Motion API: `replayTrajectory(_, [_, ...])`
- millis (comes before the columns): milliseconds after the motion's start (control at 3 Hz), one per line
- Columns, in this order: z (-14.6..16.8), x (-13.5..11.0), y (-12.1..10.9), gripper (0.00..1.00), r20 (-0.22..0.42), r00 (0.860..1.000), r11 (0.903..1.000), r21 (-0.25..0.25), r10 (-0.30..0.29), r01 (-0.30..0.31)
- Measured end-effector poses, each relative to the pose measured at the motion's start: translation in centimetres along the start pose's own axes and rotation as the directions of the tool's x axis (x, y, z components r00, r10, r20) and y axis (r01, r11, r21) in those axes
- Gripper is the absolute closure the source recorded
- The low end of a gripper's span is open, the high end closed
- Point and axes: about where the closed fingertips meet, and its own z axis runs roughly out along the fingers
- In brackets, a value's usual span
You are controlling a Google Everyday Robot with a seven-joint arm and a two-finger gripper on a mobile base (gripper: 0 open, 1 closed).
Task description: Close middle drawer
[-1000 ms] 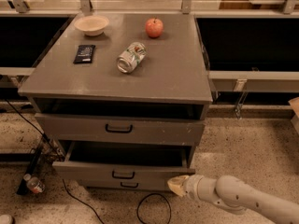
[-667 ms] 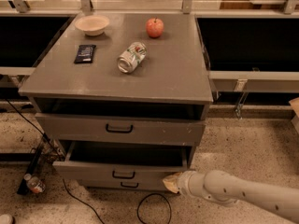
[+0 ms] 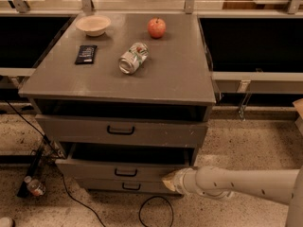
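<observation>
Gripper (image 3: 169,181), lower centre, has advanced left to right end of middle drawer (image 3: 94,170) front; grip state cannot tell. Drawer still out: push judged just starting.

Desk (image 3: 180,79) top: bowl (image 3: 93,25) at back-left corner, apple (image 3: 156,28) near back edge, right of the bowl. Packet (image 3: 86,54) by left edge, in front of the bowl. Can (image 3: 133,58) on its side mid-desk, right of the packet. Under the front edge: top drawer (image 3: 120,130), middle drawer (image 3: 125,171) sticking out, bottom drawer (image 3: 128,187) below. Gripper (image 3: 166,180) at the middle drawer's right front end.
</observation>
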Motion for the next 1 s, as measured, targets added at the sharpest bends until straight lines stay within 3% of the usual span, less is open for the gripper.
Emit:
replayTrajectory(333, [0.03,-0.01,0.0,0.81,-0.001,1.0,1.0,0.0,-0.001,0.001])
replayTrajectory(1000, [0.03,-0.01,0.01,0.34,-0.001,1.0,1.0,0.0,-0.001,0.001])
